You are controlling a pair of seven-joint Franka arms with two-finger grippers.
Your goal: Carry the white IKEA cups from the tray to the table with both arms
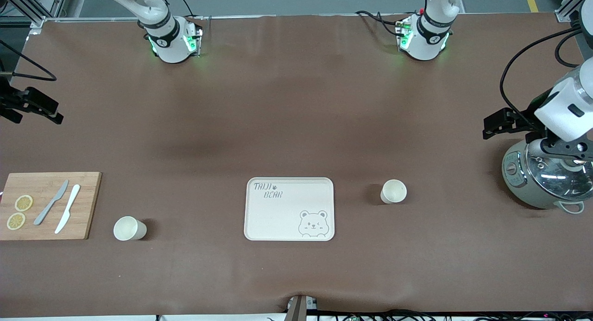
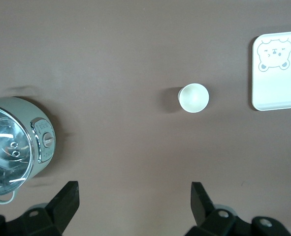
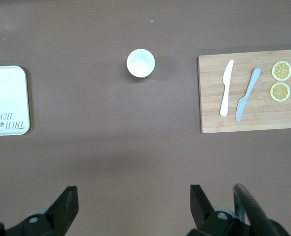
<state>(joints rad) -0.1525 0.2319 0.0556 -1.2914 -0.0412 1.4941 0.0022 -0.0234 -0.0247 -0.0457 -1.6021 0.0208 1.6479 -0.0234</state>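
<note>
The right gripper [image 3: 130,206] hangs with jaws spread wide over bare table [image 1: 296,103] at the right arm's end. Along the front view sit a board [image 1: 48,205] with two knives and lemon slices, one cup [image 1: 129,228], the empty tray [image 1: 289,209], the other cup [image 1: 394,191], then a cooker [image 1: 539,177], with the left gripper [image 2: 133,206] over it, jaws wide apart. Both cups stand on the table. They look light, stiff and smooth, best pinched across the rim. Nothing crowds them.
</note>
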